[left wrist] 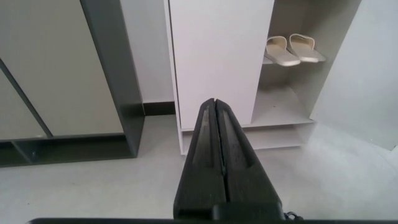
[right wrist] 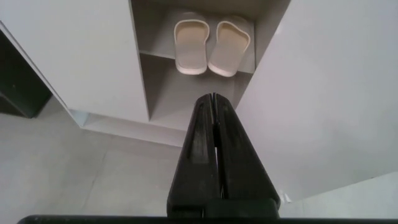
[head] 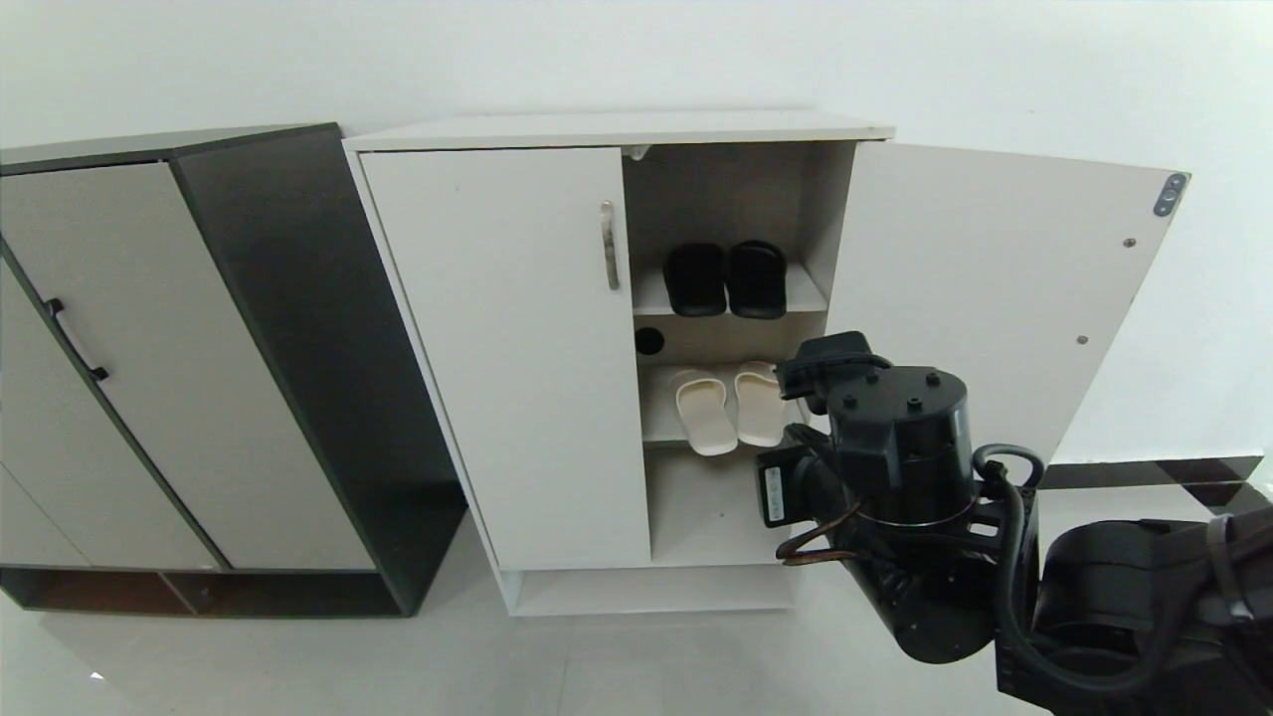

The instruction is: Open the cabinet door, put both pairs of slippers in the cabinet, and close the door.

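Slippers are both stowed, by the look of it. The white two-door wooden cabinet (head: 617, 129) has its right-hand door (head: 995, 288) swung wide to the right. The black rubber slippers (head: 726, 278) lie side by side on the upper shelf, and the cream rubber slippers (head: 718, 406) lie on the shelf below, heels pointing out. I judge that opening and loading are done, and that only closing this door is left. The left-hand door (head: 507, 348) is closed.

The head view takes in the upper shelf, the full sweep of the open door, and the right arm low and near, in front of the open compartment. The right wrist view adds the right gripper (right wrist: 214, 96), its fingers pressed together on nothing, aimed at the cream pair with the door's inner face just beside it. The left wrist view gives the left gripper (left wrist: 214, 101), likewise pressed together and empty. It sits before the closed door above the pale tiled floor (left wrist: 93, 186), with the dark grey cabinet (left wrist: 106, 68) to the left.
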Controlling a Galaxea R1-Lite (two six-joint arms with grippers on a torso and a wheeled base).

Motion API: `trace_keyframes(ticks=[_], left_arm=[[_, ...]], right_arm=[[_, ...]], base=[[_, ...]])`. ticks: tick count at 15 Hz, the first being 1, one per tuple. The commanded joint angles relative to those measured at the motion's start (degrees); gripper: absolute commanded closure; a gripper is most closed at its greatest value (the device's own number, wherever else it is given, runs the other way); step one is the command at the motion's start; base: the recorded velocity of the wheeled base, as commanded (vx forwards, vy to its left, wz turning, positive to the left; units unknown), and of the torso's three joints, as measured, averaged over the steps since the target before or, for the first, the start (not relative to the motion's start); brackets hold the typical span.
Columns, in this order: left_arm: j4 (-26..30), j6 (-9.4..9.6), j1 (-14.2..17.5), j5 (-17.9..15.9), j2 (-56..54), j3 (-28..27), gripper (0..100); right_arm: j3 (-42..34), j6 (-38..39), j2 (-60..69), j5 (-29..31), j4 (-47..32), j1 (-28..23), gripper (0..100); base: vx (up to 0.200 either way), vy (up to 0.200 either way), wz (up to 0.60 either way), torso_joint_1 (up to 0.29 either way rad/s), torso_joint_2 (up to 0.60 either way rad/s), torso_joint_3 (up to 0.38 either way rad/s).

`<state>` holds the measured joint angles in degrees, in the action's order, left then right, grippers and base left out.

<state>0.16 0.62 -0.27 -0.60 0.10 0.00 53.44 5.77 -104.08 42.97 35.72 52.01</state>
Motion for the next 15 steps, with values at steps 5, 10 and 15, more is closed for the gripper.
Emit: trace_keyframes(ticks=[5,10,15], left_arm=[[-0.1,-0.01,0.0,0.0,0.1,0.0,100],[0.0,-0.01,0.0,0.0,0.1,0.0,100],[-0.1,-0.01,0.0,0.0,0.1,0.0,100]], right_arm=[[0.0,-0.3,-0.2,0.0,0.0,0.0,100],[0.0,-0.2,-0.2,0.0,0.1,-0.1,100],[0.0,-0.2,-0.2,0.0,0.1,-0.1,100]], base=[[0.000,0.000,0.00,0.016,-0.17,-0.241],[0.000,0.000,0.00,0.083,-0.51,-0.356],[0.000,0.000,0.00,0.134,-0.47,-0.330]])
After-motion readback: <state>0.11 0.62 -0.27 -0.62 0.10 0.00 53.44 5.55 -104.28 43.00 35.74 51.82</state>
